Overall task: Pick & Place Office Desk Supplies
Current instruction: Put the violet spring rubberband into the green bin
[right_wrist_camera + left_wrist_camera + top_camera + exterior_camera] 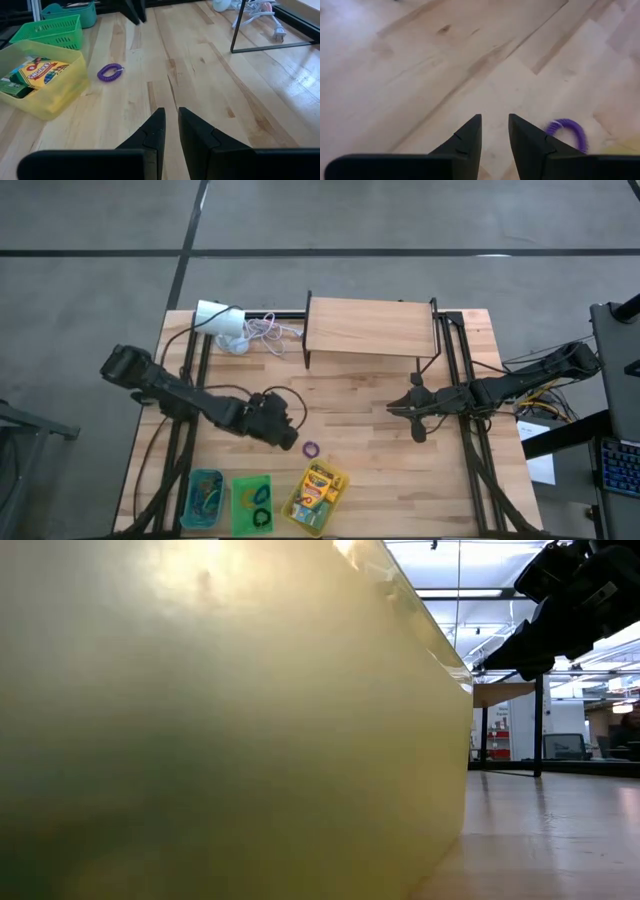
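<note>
Grey concrete floor point(400, 215) surrounds the wooden table point(380, 430); ceiling strip lights point(500, 592) glow beyond.

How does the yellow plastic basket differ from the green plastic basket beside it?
The yellow plastic basket has smooth, translucent walls, while the green plastic basket has mesh walls. The yellow basket holds yellow-and-green crayon boxes; the green one holds small coloured loops. In the high view the yellow basket sits turned at an angle, and the green one sits square to the table edge. Both are small rectangular open-top baskets in the same row.
</note>
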`<state>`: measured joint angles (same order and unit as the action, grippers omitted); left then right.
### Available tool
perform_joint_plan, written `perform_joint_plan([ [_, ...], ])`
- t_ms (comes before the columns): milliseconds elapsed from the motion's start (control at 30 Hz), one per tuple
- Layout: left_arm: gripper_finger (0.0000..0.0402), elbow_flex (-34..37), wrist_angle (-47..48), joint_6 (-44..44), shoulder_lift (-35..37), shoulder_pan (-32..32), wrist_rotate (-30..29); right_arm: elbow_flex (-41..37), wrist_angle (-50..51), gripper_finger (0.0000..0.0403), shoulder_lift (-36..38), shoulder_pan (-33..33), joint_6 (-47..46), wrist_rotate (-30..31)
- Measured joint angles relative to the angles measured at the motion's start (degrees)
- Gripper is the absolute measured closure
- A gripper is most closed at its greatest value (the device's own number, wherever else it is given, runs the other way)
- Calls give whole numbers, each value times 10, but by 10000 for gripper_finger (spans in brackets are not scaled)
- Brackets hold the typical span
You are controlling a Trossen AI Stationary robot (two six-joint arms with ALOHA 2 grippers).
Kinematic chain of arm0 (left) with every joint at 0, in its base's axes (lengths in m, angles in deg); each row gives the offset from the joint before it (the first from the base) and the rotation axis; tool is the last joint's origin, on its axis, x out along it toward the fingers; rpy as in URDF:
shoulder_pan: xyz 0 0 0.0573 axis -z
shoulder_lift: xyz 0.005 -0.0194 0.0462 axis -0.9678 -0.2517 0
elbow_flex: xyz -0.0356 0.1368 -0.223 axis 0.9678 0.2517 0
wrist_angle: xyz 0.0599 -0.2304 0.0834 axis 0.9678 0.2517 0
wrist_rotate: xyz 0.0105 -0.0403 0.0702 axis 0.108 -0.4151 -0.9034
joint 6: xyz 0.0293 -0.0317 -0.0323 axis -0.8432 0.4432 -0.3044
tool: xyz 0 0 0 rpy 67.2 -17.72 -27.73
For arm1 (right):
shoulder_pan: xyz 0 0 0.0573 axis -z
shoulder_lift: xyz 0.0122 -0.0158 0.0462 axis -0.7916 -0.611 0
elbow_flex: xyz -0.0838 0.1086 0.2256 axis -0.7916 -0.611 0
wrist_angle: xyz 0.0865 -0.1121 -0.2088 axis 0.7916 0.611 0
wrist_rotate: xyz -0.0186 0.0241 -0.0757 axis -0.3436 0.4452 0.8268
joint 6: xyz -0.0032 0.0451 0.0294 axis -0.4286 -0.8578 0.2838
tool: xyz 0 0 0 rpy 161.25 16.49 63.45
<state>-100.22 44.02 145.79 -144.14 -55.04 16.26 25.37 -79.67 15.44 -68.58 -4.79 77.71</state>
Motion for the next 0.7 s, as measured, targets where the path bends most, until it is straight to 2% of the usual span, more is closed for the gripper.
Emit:
perform_joint_plan([
  [67, 299, 25, -51, -26, -1, -20, 32, 0, 1, 351, 0, 0, 0, 0],
  [233, 299, 69, -157, -101, -2, -72, 177, 0, 1, 351, 0, 0, 0, 0],
  [300, 299, 78, -181, -112, -3, -84, 207, 0, 0, 351, 0, 0, 0, 0],
  [467, 299, 83, -244, -141, -10, -77, 217, 0, 0, 351, 0, 0, 0, 0],
  [700, 300, 83, -289, -144, -63, -62, 226, 0, 1, 351, 0, 0, 0, 0],
])
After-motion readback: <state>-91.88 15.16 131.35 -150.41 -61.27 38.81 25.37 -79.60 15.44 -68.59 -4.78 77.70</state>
